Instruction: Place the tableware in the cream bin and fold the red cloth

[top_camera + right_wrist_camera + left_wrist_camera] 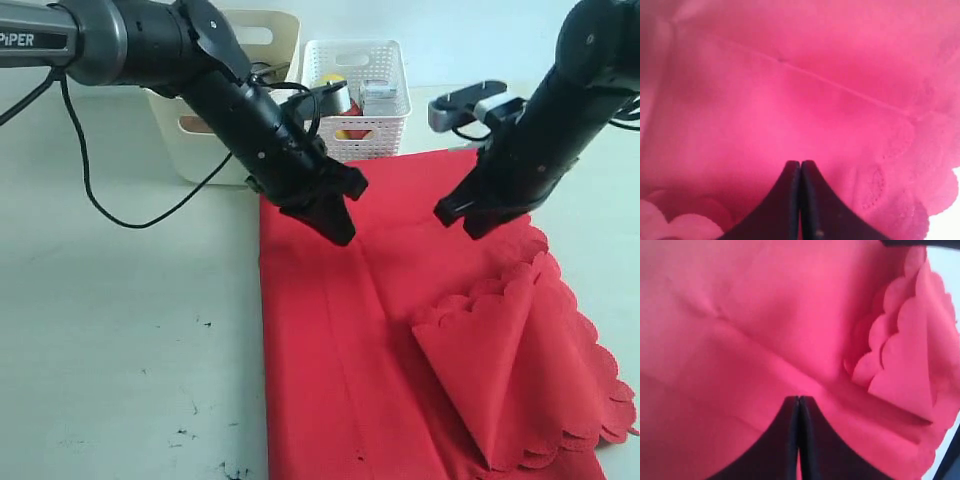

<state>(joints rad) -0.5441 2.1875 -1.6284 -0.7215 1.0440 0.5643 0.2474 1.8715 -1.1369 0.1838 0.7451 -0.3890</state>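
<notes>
The red cloth [330, 340] lies spread on the white table, with its scalloped corner [490, 360] folded over into a triangle on the right. My left gripper [338, 228] is shut and empty just above the cloth's far left part. My right gripper [455, 215] is also shut and empty, over the cloth's far right part. The left wrist view shows shut jaws [798, 399] over red fabric [740, 315] and the scalloped fold [900, 355]. Shut jaws [800, 163] over creased cloth [790, 100] fill the right wrist view. The cream bin [190, 150] stands behind the left arm. Some tableware shows in the bin.
A white lattice basket [360, 60] holding food items stands at the back, next to the bin. A black cable [100, 205] from the left arm droops onto the table [120, 330] left of the cloth.
</notes>
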